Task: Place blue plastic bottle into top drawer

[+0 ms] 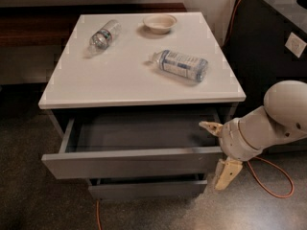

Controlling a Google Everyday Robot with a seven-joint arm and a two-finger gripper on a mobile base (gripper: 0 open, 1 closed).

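Note:
The blue plastic bottle (182,65) lies on its side on the cabinet's white top (120,80), right of centre, with its cap pointing left. The top drawer (129,162) is pulled out, and its grey inside (139,131) holds nothing. My gripper (217,150) is at the right end of the drawer front. It is open and empty, with one finger (209,126) above the front edge and the other (226,174) below it. It is well below and to the right of the bottle.
A slimmer clear bottle (103,35) lies at the back left of the top, and a small beige bowl (159,23) stands at the back. The second drawer (148,188) sticks out slightly. A dark cabinet (268,42) stands at the right, with an orange cable (276,176) on the floor.

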